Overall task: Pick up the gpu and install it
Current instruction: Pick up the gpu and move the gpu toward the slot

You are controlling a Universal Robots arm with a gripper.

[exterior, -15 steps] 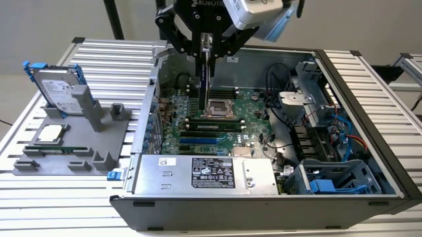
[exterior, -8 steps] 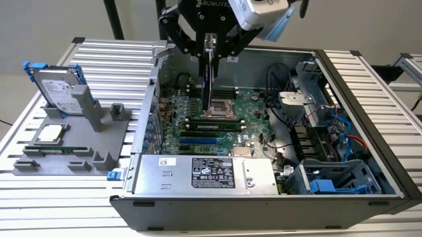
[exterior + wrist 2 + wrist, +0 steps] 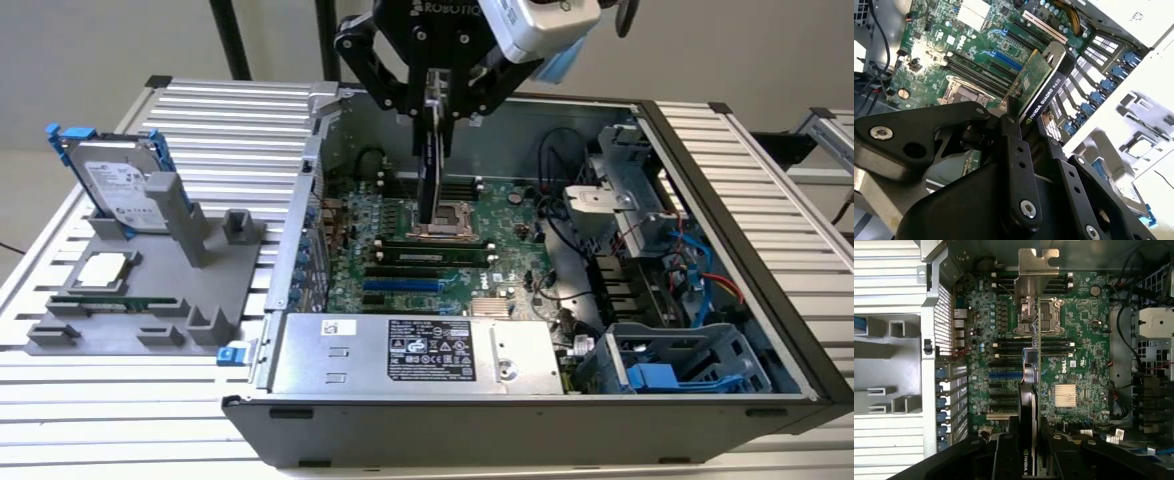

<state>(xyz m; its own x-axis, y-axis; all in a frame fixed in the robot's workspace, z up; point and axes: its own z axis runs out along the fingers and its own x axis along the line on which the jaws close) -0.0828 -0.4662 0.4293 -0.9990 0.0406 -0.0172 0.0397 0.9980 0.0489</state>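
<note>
1. A ribbed metal table (image 3: 200,110) carries everything. At the exterior view's left, a grey fixture (image 3: 234,280) holds a silver hard drive (image 3: 118,185) standing upright.
2. Moving right, the open computer case (image 3: 534,430) lies on the table with its motherboard (image 3: 501,215) facing up. A power supply box (image 3: 414,350) sits along its near wall.
3. Over the motherboard hangs the gpu (image 3: 430,170), edge-on. Its long axis is close to level, and in the first wrist view its silver bracket end (image 3: 1036,275) points toward the case's far wall.
4. The gripper (image 3: 434,110) is clenched on the gpu's middle. Its fingers are parted only by the card's thickness, one pressed on each face, as both wrist views show.
5. Furthest right, a drive cage (image 3: 674,365) with blue parts sits in the case's near corner.
</note>
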